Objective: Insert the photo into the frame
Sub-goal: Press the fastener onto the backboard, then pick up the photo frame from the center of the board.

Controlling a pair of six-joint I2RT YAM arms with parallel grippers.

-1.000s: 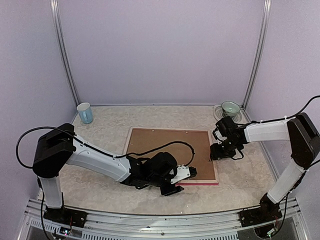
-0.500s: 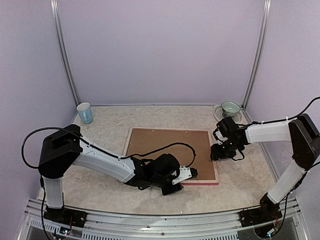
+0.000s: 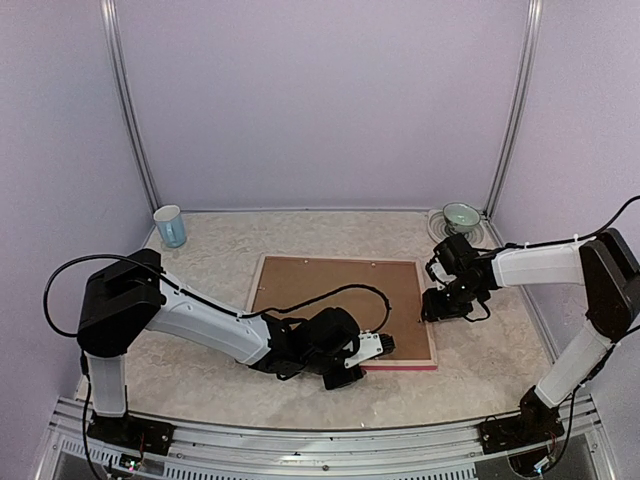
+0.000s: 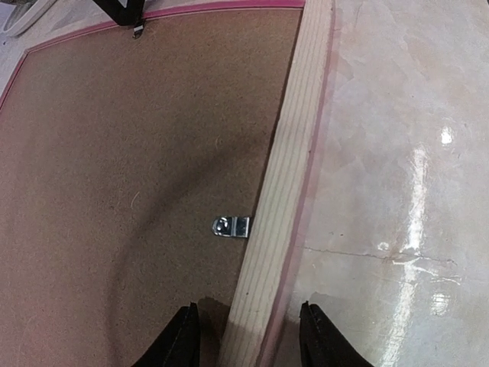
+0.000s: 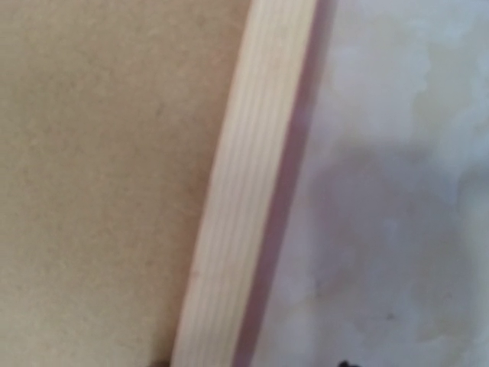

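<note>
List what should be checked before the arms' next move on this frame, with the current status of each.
1. Frame lying flat, back side up: ok.
2. Backing board seated within the rails: ok.
3. Metal tab lying over the board's edge: ok.
4. Left gripper straddling the near rail, jaws open: ok.
5. Right gripper grip on the right rail: cannot tell, its fingertips barely show.
6. Photo inside the frame: cannot tell, the board hides whatever lies under it.

Pale wood frame, matt backing board
</note>
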